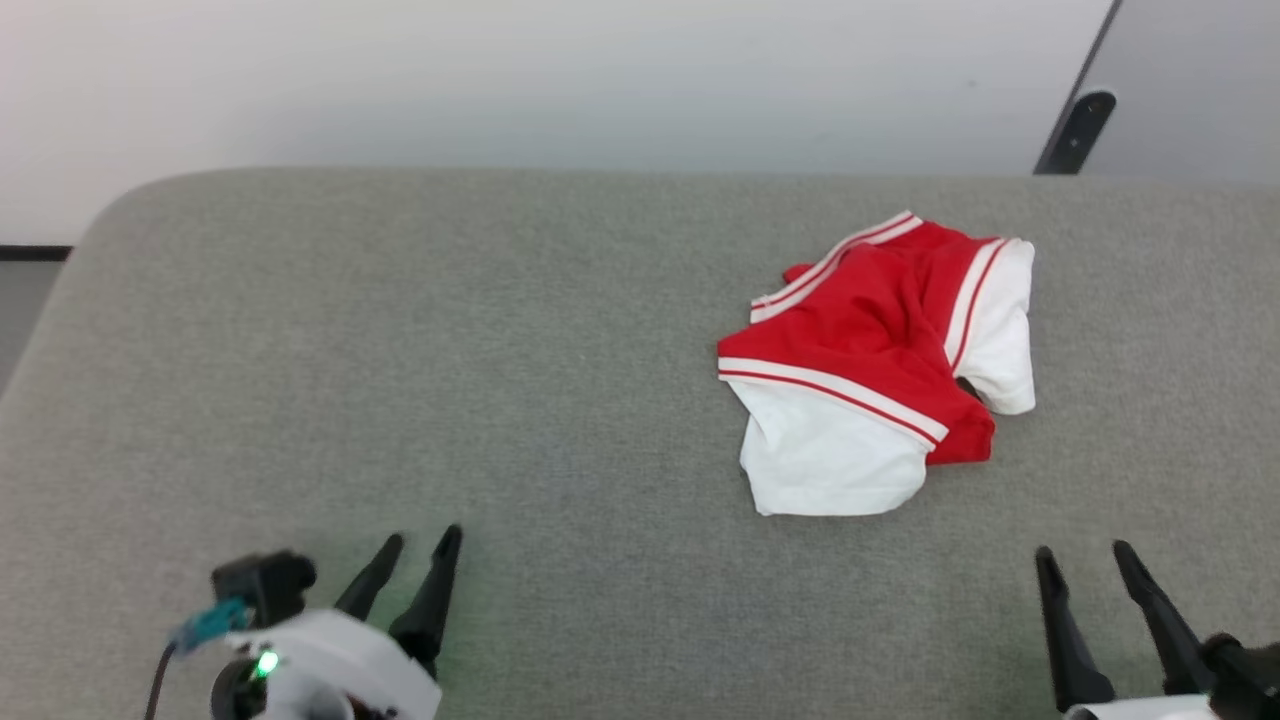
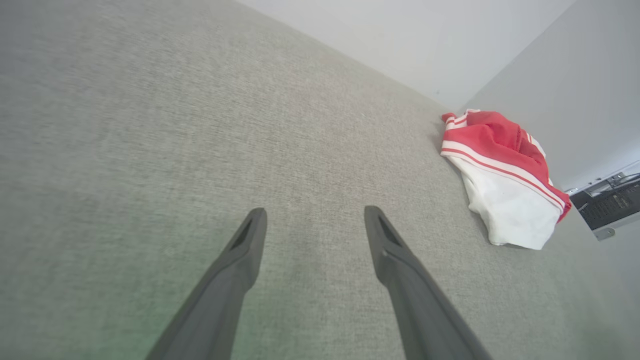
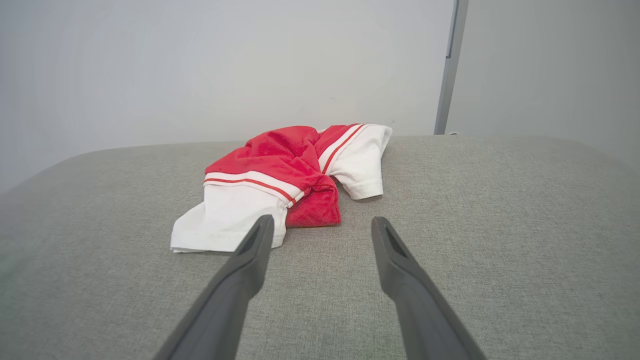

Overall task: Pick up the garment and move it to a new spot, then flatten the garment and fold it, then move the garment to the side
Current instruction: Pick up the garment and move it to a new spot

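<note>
The garment (image 1: 870, 350) lies crumpled in a heap on the right half of the grey surface, red with white sleeves and stripe bands; it also appears at the right of the left wrist view as the garment (image 2: 500, 170) and just ahead of the fingers in the right wrist view as the garment (image 3: 285, 185). My left gripper (image 1: 422, 540) stands open at the lower left, far from the cloth, nothing between its fingers. At the lower right my right gripper (image 1: 1083, 550) is open too, a short way in front of the heap and empty. Both grippers (image 2: 315, 212) (image 3: 322, 220) hover over bare fabric.
The grey fabric-covered surface (image 1: 400, 350) has rounded far corners and ends at a pale wall. A dark slanted post (image 1: 1075, 125) stands behind the far right edge. A dark device (image 2: 607, 205) sits beyond the surface's edge in the left wrist view.
</note>
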Robot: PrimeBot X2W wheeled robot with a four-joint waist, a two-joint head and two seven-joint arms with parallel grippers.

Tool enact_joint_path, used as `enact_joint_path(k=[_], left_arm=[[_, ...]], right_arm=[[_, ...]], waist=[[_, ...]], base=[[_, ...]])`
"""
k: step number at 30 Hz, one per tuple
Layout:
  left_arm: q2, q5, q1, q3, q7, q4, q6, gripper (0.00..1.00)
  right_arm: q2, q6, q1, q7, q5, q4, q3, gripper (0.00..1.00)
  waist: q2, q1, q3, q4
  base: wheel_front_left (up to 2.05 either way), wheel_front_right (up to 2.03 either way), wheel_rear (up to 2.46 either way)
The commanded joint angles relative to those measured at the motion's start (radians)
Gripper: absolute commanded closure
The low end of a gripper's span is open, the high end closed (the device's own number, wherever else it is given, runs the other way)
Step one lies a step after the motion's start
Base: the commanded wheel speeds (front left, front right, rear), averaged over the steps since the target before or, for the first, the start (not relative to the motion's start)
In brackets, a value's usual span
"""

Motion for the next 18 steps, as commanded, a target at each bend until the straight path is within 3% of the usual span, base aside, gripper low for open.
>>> enact_joint_path(k=[1,7,18], left_arm=[[-0.007,0.026,0.027,0.027,0.000,-0.016,0.008,0.00],[-0.080,0.268,0.236,0.273,0.000,-0.167,0.055,0.00],[-0.224,0.694,0.422,0.557,0.000,-0.342,0.008,0.00]], right_arm=[[-0.002,-0.001,0.015,0.001,0.009,-0.005,-0.010,0.00],[-0.005,-0.001,0.054,0.018,0.018,-0.023,-0.063,0.00],[-0.003,-0.001,0.069,0.043,0.028,-0.055,-0.088,0.00]], waist=[[0.0000,0.0000,-0.025,0.023],[0.0000,0.0000,-0.054,0.029],[0.0000,0.0000,-0.104,0.013]], base=[[0.00,0.00,0.00],[0.00,0.00,0.00],[0.00,0.00,0.00]])
